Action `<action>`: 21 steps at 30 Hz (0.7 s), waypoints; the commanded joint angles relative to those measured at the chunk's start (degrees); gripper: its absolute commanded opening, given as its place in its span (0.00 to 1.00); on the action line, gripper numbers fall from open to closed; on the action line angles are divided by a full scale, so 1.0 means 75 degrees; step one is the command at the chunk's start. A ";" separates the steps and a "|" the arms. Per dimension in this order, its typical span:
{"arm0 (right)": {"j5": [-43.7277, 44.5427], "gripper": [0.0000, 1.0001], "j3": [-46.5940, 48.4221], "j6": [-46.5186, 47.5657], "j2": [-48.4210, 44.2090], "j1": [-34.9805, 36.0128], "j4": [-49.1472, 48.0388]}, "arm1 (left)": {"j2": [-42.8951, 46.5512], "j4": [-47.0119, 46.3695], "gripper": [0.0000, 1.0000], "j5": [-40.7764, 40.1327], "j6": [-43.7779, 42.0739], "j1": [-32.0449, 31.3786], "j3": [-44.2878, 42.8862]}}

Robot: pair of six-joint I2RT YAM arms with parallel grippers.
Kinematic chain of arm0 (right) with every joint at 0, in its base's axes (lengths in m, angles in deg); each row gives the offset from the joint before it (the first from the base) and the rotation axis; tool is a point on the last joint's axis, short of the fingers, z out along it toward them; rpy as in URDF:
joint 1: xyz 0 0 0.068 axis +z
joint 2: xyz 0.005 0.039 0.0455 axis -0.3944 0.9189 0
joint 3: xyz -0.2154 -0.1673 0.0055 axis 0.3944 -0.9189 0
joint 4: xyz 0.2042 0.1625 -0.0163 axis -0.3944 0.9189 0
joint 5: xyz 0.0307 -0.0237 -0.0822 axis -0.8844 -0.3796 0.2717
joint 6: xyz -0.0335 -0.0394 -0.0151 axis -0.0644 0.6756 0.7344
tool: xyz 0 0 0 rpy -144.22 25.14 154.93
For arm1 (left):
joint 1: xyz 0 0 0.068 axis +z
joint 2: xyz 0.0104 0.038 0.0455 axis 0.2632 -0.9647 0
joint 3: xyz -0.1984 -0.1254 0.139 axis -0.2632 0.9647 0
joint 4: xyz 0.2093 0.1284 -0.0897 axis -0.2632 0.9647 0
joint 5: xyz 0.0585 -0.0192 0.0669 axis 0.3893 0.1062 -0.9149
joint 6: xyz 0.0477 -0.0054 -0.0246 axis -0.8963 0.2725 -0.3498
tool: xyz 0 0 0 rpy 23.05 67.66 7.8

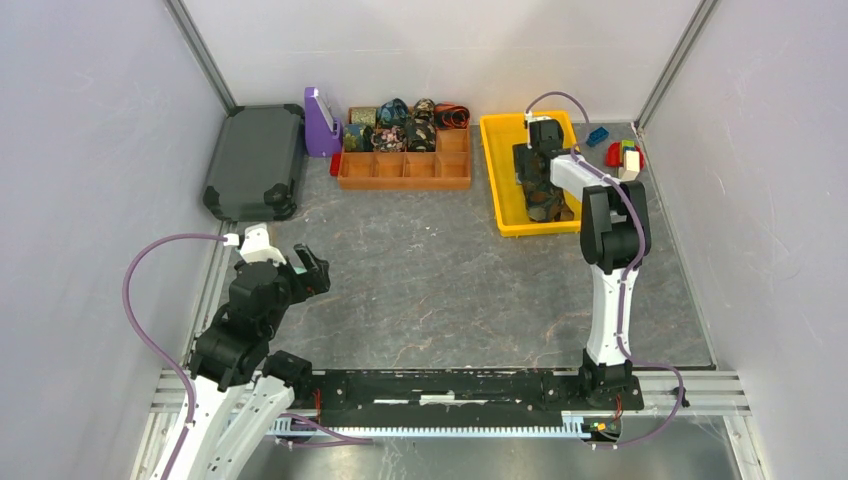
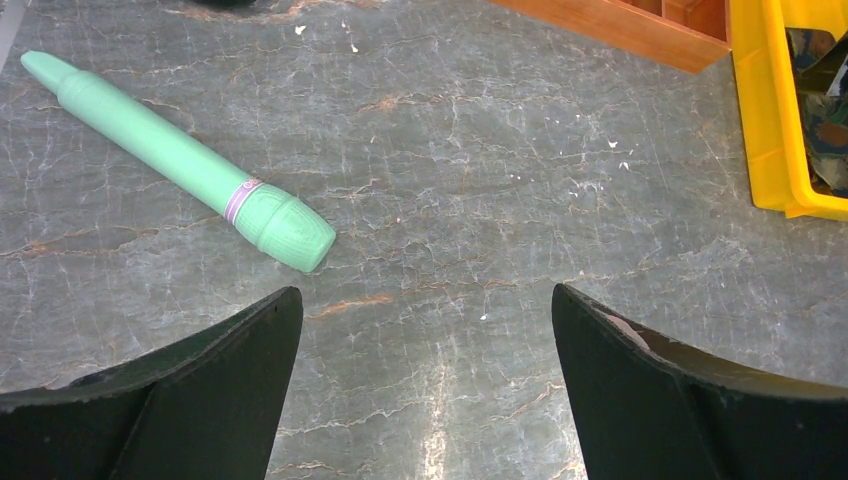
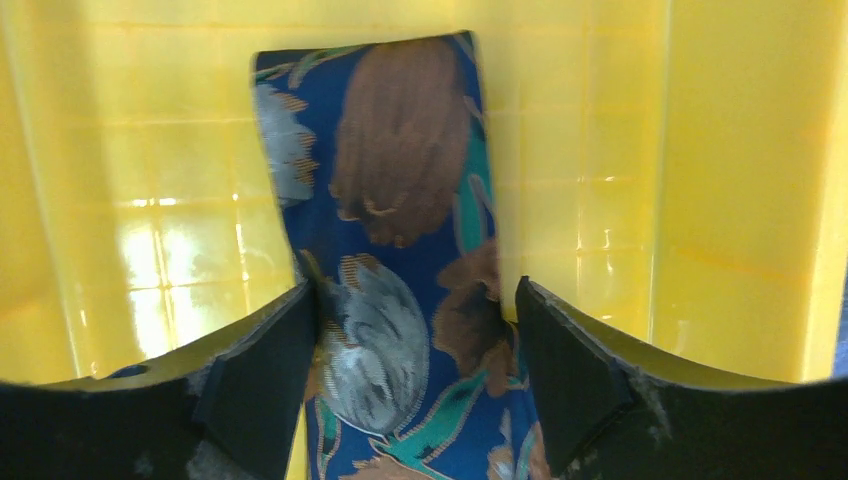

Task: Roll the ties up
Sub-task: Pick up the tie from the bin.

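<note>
A blue tie [image 3: 400, 150] with brown, grey and teal shapes lies flat on the floor of the yellow bin [image 3: 130, 150]. My right gripper [image 3: 415, 285] reaches down into the bin [image 1: 505, 215]. Its jaws stand wide, one finger at each long edge of the tie. The top view shows dark patterned ties [image 1: 548, 205] piled in the bin under the right gripper [image 1: 540, 175]. Several rolled ties [image 1: 405, 125] sit in the back row of a wooden tray [image 1: 405, 183]. My left gripper [image 1: 305, 270] hovers open over bare table at the left, its jaws [image 2: 425, 290] holding nothing.
A teal-green tapered stick [image 2: 180, 160] lies on the table ahead and left of the left gripper. A dark case [image 1: 255, 160] and a purple holder [image 1: 320, 122] stand at the back left. Small toy blocks [image 1: 625, 155] lie right of the bin.
</note>
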 commanded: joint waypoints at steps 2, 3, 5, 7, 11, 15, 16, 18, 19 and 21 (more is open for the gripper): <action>-0.0442 0.63 0.0107 0.0085 0.0224 -0.0177 -0.0339 | 0.0048 -0.0260 1.00 -0.0039 -0.0387 0.0009 0.0038; -0.0510 0.56 0.0115 0.0080 0.0240 -0.0190 -0.0340 | 0.0066 -0.0260 1.00 -0.0048 -0.0387 0.0009 0.0041; -0.0729 0.35 0.0113 0.0122 0.0244 -0.0183 -0.0375 | 0.0085 -0.0259 1.00 -0.0050 -0.0376 0.0013 0.0043; -0.0974 0.21 0.0135 0.0127 0.0207 -0.0182 -0.0412 | 0.0097 -0.0259 1.00 -0.0062 -0.0369 0.0014 0.0043; -0.1444 0.01 0.0147 0.0133 -0.0035 -0.0192 -0.0449 | 0.0084 -0.0259 1.00 -0.0055 -0.0370 0.0015 0.0037; -0.2148 0.00 0.0029 0.0025 -0.0629 -0.0183 -0.0574 | 0.0080 -0.0269 1.00 -0.0054 -0.0373 0.0013 0.0036; -0.2339 0.00 -0.0024 -0.0038 -0.0833 -0.0184 -0.0620 | 0.0084 -0.0260 1.00 -0.0059 -0.0369 0.0014 0.0039; -0.2729 0.00 -0.0173 -0.0166 -0.1272 -0.0189 -0.0756 | 0.0073 -0.0258 1.00 -0.0062 -0.0373 0.0011 0.0040; -0.2911 0.00 -0.0229 -0.0244 -0.1517 -0.0174 -0.0808 | 0.0080 -0.0262 1.00 -0.0062 -0.0375 0.0011 0.0041; -0.3292 0.00 -0.0339 -0.0381 -0.1967 -0.0164 -0.0948 | 0.0085 -0.0248 1.00 -0.0074 -0.0369 0.0017 0.0043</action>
